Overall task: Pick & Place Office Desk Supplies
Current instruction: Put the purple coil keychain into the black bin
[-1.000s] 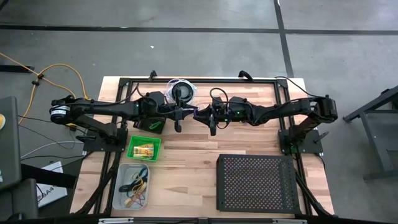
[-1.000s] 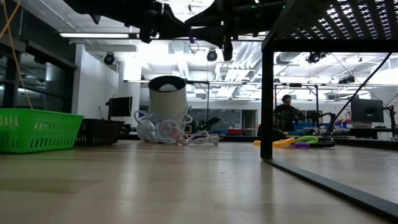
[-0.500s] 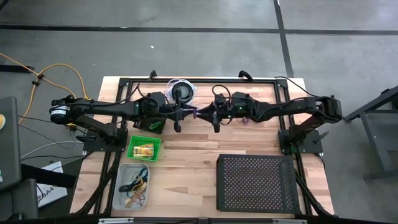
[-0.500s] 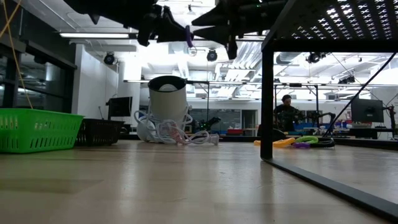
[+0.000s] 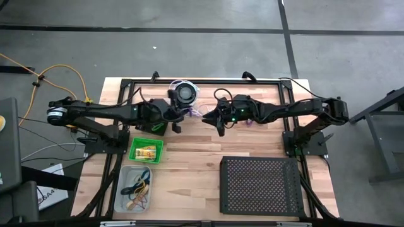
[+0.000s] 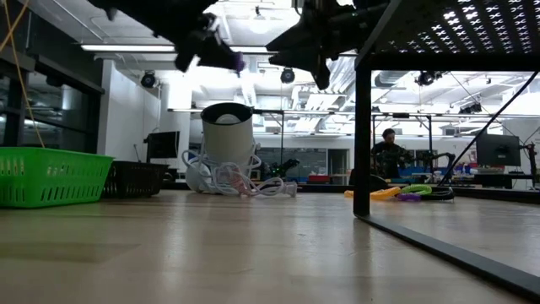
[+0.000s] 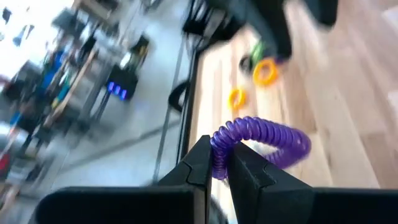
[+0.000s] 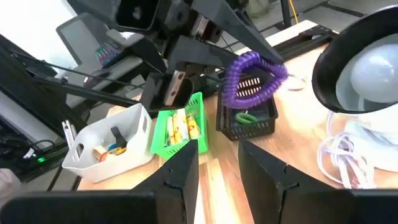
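The left gripper (image 7: pixel 216 163) is clamped on 1 end of a purple coiled plastic loop (image 7: pixel 264 138), held in the air above the wooden table (image 5: pixel 189 157); the coil's length runs out level beyond the fingertips. The left arm reaches level toward centre. The right gripper (image 8: pixel 219 155) hangs opposite, parted and holding nothing.

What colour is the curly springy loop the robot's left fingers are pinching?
Purple. The curly plastic coil loop shows best in the left wrist view, pinched between the left gripper's fingers.

One camera looks straight down, one skims level across the table (image 5: pixel 189 164), both wrist cameras sharing the purple coil (image 7: pixel 264 140).
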Robot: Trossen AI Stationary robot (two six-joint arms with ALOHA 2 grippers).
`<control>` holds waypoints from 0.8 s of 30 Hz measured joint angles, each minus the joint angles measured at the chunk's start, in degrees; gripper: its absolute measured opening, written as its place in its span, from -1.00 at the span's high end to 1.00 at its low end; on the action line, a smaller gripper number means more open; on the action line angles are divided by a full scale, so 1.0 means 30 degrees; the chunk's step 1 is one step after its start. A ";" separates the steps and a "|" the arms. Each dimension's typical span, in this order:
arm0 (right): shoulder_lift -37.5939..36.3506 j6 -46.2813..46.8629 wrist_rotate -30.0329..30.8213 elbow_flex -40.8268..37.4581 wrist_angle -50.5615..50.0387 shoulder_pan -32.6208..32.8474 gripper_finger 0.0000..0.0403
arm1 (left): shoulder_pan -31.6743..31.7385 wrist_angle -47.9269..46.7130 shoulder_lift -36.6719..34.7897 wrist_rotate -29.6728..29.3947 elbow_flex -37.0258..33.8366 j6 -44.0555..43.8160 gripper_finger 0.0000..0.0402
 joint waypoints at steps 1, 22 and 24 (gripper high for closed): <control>0.0000 0.0002 -0.0018 0.0000 -0.0005 0.0000 0.50 | -0.0268 -0.0795 -0.0287 -0.0809 0.0000 -0.0622 0.86; 0.0000 0.0015 -0.0041 0.0000 -0.0709 0.0007 0.50 | -0.1510 -1.6962 -0.2922 -0.3384 -0.0015 -1.9940 0.86; 0.0000 0.0009 -0.0034 0.0000 -0.0714 0.0007 0.50 | -0.1510 -1.7447 -0.2915 -0.3375 -0.0015 -2.0434 0.86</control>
